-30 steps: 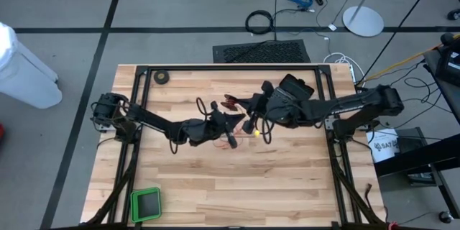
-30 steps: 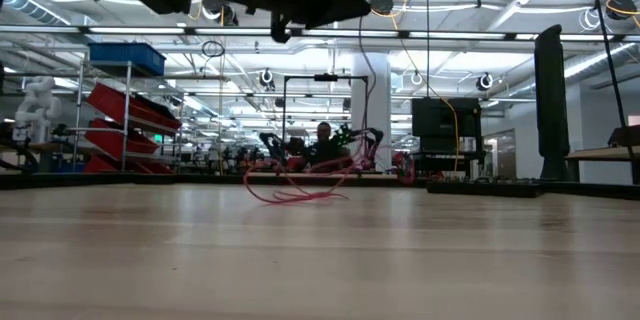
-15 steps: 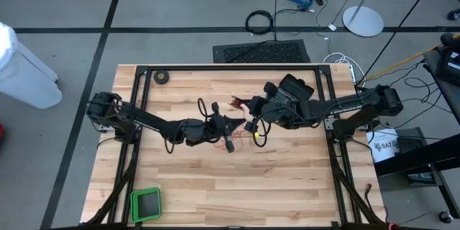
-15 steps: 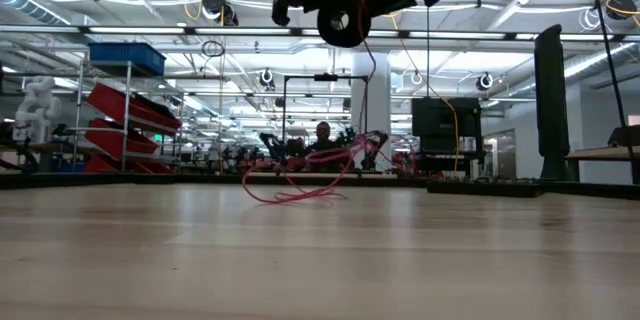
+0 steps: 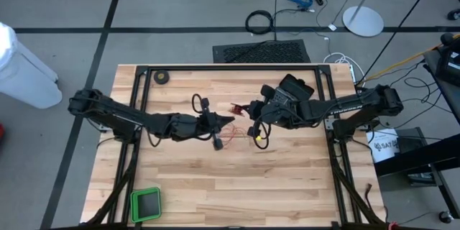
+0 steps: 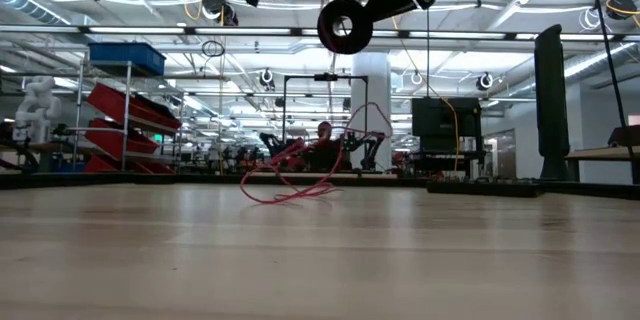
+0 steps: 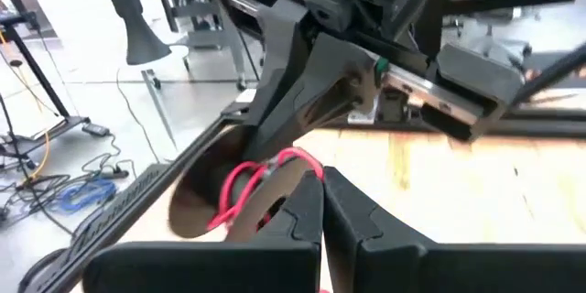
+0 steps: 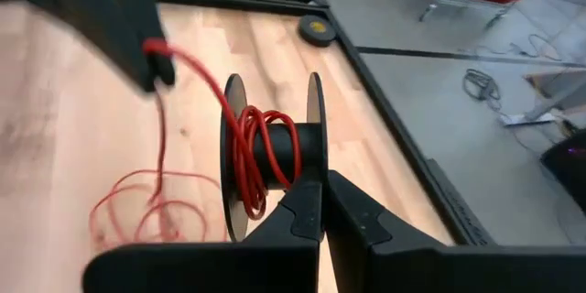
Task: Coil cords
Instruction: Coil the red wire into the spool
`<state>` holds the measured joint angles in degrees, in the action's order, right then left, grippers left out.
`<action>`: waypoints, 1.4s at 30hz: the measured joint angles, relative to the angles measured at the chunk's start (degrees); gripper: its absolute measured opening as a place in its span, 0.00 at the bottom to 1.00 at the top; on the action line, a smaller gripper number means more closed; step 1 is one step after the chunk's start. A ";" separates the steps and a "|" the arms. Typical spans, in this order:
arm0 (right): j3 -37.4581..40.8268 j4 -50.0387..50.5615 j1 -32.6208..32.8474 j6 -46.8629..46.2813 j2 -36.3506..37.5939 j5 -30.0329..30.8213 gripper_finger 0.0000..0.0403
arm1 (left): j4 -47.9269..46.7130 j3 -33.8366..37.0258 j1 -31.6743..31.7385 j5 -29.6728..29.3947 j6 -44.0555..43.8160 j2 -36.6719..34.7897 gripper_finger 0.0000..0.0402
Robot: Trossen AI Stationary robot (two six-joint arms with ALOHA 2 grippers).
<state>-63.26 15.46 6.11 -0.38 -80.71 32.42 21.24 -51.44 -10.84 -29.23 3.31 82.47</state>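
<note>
The left gripper [image 5: 228, 119], pinching the thin red wire [image 8: 163, 137], has pulled leftward from the small round black reel [image 8: 270, 151] clamped in the right gripper [image 5: 253, 126]; wire now tauter above the wooden table [image 5: 287, 180]; winding likely continues.

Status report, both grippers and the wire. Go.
Right gripper shut on reel, off table. Left gripper shut on red wire. Slack on table. Nothing obstructing.

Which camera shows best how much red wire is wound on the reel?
Right wrist view: the reel is side-on, a few red wire turns visible on its core. Low view shows only its flange; left wrist view is blocked; high view too small.
</note>
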 joint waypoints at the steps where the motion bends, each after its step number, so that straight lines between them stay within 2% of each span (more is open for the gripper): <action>1: 0.00 0.20 0.00 0.05 0.00 -0.85 0.00 | -2.08 0.00 -0.18 0.05 -0.01 -0.95 0.00; 5: 0.00 -0.01 -0.02 1.58 0.40 -7.03 0.00 | -9.81 0.00 -0.91 0.76 0.03 -4.47 0.00; 12: 0.00 -0.19 0.02 3.76 0.88 -18.06 0.00 | -17.59 0.00 -2.13 12.80 3.08 -7.20 0.03; 17: 0.00 -0.42 0.00 4.75 1.34 -22.15 0.00 | -21.58 0.02 -2.81 14.31 3.08 -7.21 0.07; 26: 0.00 -0.66 -0.02 1.71 3.91 -23.60 0.00 | -22.29 0.02 -2.83 13.65 2.73 -7.21 0.09; 32: 0.00 -0.61 -0.17 -1.44 6.65 -21.84 0.00 | -24.82 0.02 -3.44 9.66 -4.11 -7.21 0.09; 37: 0.00 -0.58 -0.17 -1.49 8.90 -19.99 0.00 | -26.62 1.76 -5.32 5.12 -14.19 -7.21 0.09; 39: 0.00 -0.63 -0.16 -1.17 9.60 -19.18 0.00 | -25.18 3.07 -6.55 4.71 -16.74 -6.94 0.09; 42: 0.00 -0.64 -0.17 -0.77 10.27 -18.81 0.00 | -17.90 5.80 -9.27 2.37 -17.78 -5.24 0.09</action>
<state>-63.26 14.82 5.93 -1.15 -70.43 13.61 3.35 -45.64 -20.11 -26.86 -14.47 77.23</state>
